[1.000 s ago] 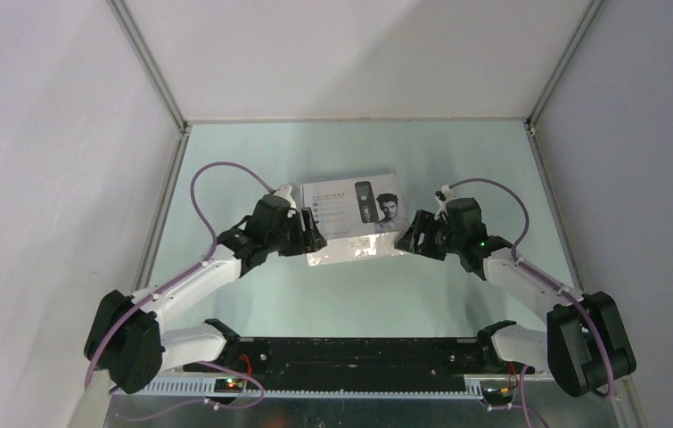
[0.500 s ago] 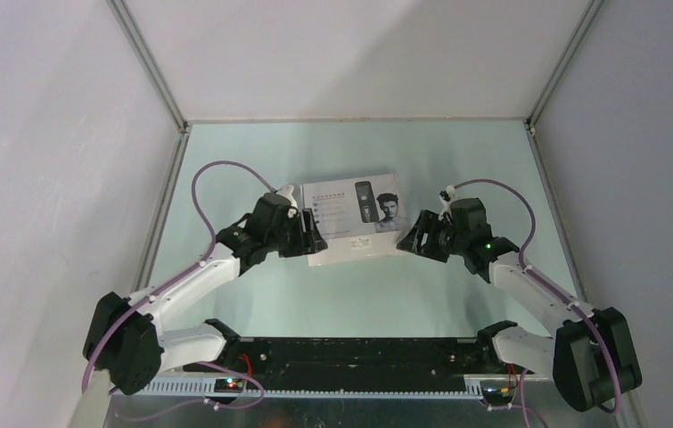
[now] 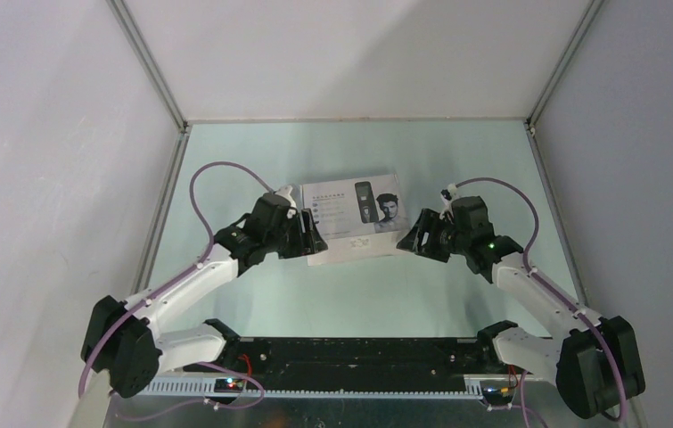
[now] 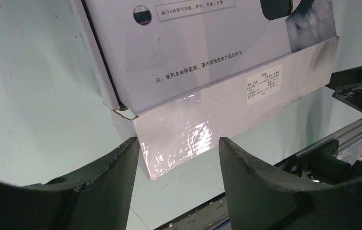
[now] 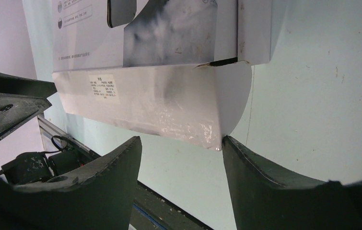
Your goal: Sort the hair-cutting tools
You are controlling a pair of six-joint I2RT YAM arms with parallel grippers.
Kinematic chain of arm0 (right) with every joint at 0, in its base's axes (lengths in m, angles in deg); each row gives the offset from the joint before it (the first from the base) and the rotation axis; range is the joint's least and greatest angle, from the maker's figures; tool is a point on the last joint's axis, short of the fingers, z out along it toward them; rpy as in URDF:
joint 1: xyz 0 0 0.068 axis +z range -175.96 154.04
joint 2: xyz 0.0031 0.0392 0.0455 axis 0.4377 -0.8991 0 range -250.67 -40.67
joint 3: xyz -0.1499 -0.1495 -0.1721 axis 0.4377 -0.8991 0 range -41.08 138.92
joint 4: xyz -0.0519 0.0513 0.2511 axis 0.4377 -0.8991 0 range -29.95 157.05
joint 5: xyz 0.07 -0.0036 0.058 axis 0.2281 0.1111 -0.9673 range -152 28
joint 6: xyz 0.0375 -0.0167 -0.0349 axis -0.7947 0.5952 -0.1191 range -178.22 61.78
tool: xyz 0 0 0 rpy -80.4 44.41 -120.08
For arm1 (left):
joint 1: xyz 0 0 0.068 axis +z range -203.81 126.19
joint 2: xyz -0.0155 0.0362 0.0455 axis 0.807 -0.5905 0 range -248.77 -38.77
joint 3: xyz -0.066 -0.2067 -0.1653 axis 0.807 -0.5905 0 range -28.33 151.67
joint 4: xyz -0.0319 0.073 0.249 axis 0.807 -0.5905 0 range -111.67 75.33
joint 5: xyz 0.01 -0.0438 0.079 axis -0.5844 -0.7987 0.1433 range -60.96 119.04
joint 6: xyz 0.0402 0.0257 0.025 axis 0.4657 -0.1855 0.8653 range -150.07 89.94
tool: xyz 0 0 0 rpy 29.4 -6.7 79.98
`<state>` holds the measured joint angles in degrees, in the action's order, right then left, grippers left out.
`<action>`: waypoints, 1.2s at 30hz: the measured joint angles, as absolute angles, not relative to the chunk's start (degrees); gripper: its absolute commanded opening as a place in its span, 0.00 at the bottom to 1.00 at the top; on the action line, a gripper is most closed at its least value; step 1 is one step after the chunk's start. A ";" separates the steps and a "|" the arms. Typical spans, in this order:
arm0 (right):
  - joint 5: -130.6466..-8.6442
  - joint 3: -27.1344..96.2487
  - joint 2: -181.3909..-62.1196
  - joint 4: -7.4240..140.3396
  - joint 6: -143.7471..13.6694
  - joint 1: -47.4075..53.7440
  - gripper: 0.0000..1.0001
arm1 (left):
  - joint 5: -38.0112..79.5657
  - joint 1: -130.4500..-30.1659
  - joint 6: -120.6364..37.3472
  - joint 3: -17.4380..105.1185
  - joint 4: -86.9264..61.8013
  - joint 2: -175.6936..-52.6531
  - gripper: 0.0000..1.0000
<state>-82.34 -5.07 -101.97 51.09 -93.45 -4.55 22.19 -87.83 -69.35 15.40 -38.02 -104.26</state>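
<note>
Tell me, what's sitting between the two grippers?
The white clipper box lies between the left gripper and right gripper, best seen in the top view.

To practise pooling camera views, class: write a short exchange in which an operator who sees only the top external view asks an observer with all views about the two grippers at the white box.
Operator: From above, the left gripper hides the near corner of the white box. Is it open or shut?
Observer: Open, on its wrist camera. The box's glossy front flap hangs open, one corner showing between the fingers.
Operator: And the right gripper?
Observer: Open too. The flap's rounded end reaches one fingertip; I cannot tell whether they touch.
</note>
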 measured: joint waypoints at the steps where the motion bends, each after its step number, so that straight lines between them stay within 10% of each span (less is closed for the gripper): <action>1: -82.32 -5.05 -101.93 51.02 -93.58 -4.46 0.66 | 22.19 -87.83 -69.57 15.40 -38.09 -104.26 0.65; 36: -80.70 -1.29 -101.47 45.82 -94.56 -2.87 0.68 | 22.12 -88.00 -70.27 17.25 -41.21 -103.17 0.67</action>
